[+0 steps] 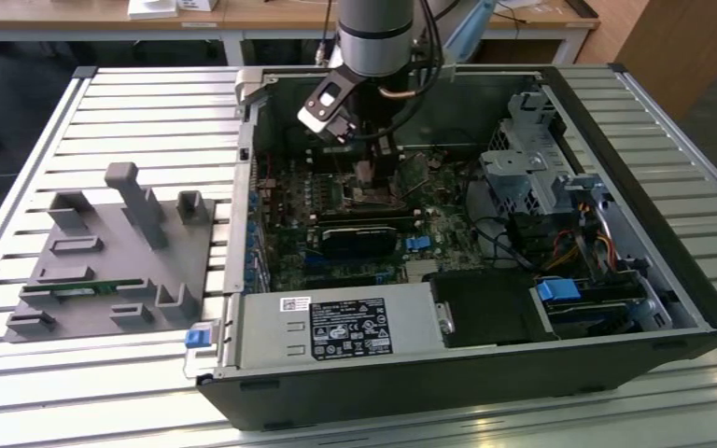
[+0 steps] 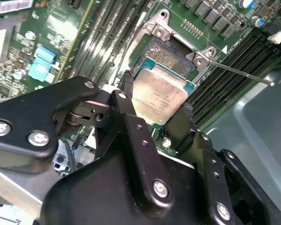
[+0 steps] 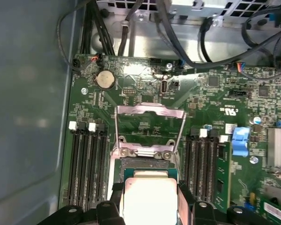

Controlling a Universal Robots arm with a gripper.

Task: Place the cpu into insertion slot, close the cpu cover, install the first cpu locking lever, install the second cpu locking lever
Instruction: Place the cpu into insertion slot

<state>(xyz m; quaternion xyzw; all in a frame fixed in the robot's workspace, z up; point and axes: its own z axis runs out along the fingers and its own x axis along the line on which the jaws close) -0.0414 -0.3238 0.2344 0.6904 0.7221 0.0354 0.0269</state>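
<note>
Tightly round cpu: hand, nr insertion slot.

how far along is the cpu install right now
Nothing looks finished. In hand: the gripper holds the cpu at the insertion slot, whose dark centre partly shows. Left: the cpu cover is flipped open and a locking lever sticks out unlatched.

The gripper holds the cpu tight between its black fingers. The cpu is flat and silver-grey. It is partly over the insertion slot in the green board. The cpu cover stands open beyond the slot. Long black slots run on both sides.
</note>
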